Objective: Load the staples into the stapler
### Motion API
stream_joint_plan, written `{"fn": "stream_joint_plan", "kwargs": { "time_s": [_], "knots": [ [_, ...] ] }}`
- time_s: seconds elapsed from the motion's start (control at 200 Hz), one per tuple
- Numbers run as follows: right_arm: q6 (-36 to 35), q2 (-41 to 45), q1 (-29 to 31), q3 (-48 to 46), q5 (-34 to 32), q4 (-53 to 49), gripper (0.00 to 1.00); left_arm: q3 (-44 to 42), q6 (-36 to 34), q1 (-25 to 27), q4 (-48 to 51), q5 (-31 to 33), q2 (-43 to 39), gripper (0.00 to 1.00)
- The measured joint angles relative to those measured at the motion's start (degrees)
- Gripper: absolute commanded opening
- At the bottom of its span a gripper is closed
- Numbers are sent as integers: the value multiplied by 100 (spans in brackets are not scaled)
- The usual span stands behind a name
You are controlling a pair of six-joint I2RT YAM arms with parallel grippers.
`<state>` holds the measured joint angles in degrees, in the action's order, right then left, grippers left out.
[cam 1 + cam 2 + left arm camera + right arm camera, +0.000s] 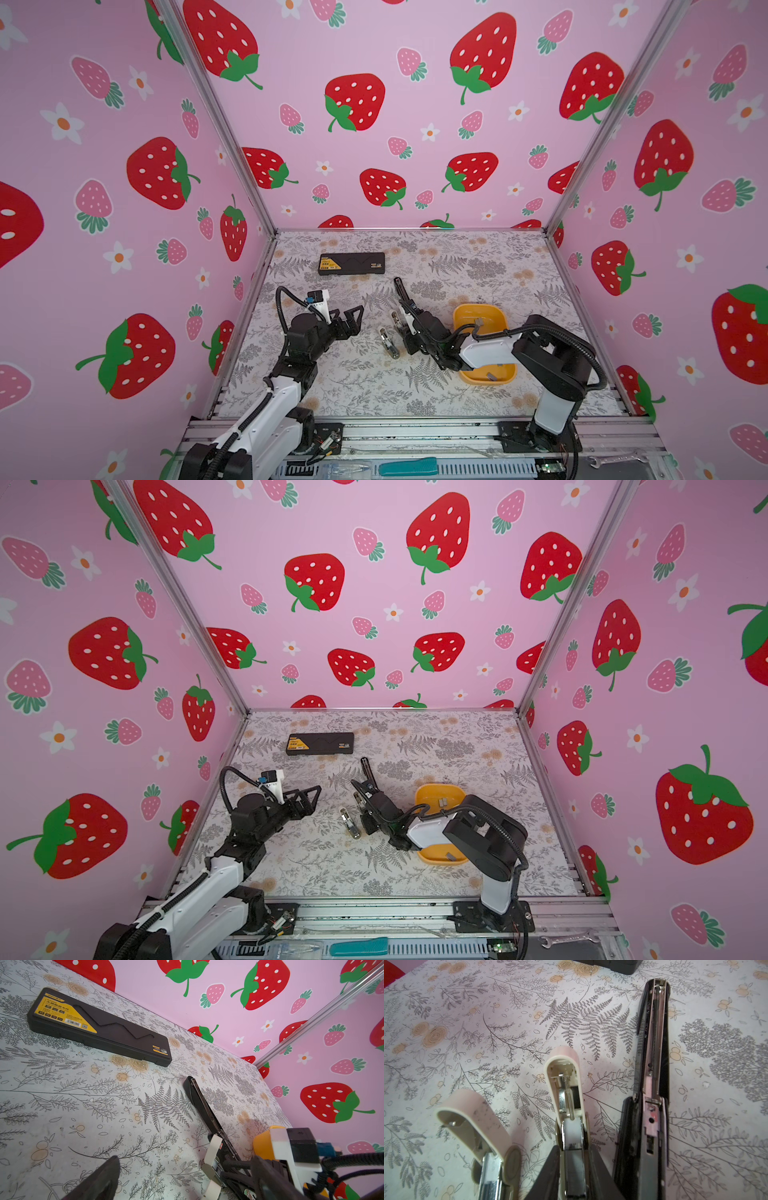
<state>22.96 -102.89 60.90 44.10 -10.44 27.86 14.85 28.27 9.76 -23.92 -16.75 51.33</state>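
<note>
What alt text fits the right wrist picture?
Three opened staplers lie on a floral tablecloth: a long black stapler and two small white ones. The middle white stapler, staples in its channel, sits between the claw's dark fingers.

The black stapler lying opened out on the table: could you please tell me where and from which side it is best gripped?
Probably across the narrow width of the black stapler near its mid-length hinge, coming down from above: it lies opened out flat, long and thin, so its two long sides suit the jaws.
</note>
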Motion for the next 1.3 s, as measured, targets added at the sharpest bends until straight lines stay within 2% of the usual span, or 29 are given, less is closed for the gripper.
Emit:
{"fn": "stream_joint_plan", "kwargs": {
  "time_s": [0.275, 0.425, 0.535, 0.565, 0.625, 0.635, 0.72, 0.85, 0.94, 1.09, 1.301],
  "knots": [
    [11, 898, 87, -70, -149, -389, 31, 0, -85, 11, 46, 24, 109, 99],
    [57, 1665, 92, -326, -372, -459, 39, 0, -111, 44, 151, 24, -61, 99],
    [190, 2299, 92, -496, -590, -804, 50, 0, -87, 120, 162, 92, -247, 99],
    [249, 2463, 90, -518, -645, -929, 51, 0, -76, 162, 168, 133, -282, 99],
    [369, 2793, 90, -529, -813, -1224, 63, 0, -68, 280, 190, 184, -332, 99],
    [411, 2846, 87, -529, -850, -1276, 67, 0, -74, 306, 195, 190, -334, 99],
    [719, 3285, 85, -527, -1222, -1779, 89, 0, -129, 466, 232, 236, -356, 99],
    [1423, 4037, 85, -540, -1906, -2636, 100, 0, -170, 601, 358, 350, -509, 99],
    [1628, 4627, 83, -678, -2173, -2931, 99, 0, -195, 629, 476, 452, -721, 99],
    [1480, 5576, 81, -1084, -2267, -3154, 99, -7, -234, 669, 522, 542, -1099, 99],
    [1705, 6107, 13, -1158, -2719, -4057, 99, -101, -256, 704, 535, 629, -1379, 99]
  ]
}}
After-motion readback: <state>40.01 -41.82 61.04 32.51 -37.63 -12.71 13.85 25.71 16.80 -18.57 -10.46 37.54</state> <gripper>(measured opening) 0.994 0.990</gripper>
